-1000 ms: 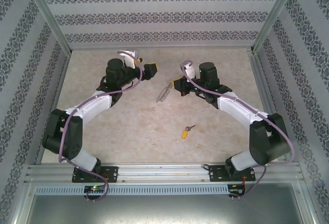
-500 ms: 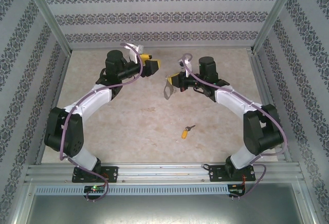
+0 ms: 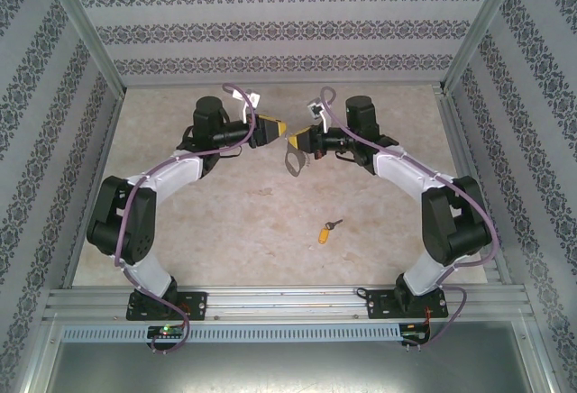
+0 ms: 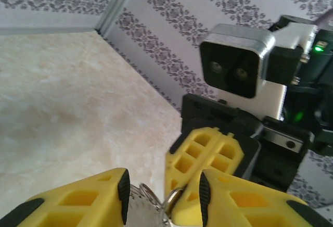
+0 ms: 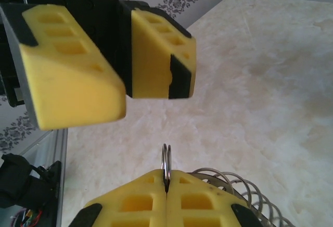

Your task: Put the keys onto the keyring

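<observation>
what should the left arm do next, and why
Probably close the left gripper fully onto the keyring. Its jaws stand apart with the ring between them, while the right gripper is shut on that same ring. A second grip would likely let the right one release and go for the key lying on the table.

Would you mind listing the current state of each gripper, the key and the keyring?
Key: lying flat on the table, untouched.
Keyring: held above the table, pinched by one ring.
Right gripper: shut on the keyring.
Left gripper: jaws apart, straddling a keyring loop.
</observation>
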You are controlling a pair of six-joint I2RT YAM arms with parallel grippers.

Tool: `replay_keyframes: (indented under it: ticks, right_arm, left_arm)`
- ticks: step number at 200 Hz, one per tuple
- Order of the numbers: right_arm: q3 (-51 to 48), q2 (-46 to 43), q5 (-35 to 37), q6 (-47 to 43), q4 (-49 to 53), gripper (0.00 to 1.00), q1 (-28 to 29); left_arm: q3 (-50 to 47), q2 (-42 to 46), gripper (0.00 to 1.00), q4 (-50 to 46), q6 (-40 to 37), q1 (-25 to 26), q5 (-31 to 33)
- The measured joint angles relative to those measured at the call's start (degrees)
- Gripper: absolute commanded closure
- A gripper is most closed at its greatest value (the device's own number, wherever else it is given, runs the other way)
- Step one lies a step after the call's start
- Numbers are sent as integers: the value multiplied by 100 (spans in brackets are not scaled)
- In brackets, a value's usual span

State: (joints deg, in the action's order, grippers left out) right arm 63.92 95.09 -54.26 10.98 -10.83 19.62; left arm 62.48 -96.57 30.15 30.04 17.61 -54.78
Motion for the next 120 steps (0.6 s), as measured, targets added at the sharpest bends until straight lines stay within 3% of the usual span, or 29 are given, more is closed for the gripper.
replay_keyframes:
  ticks: [120]
  right_arm:
    - [22,22,-94,85,-17,100,-2]
  left_arm:
    - [-339,-90,61,846,695,0,-415]
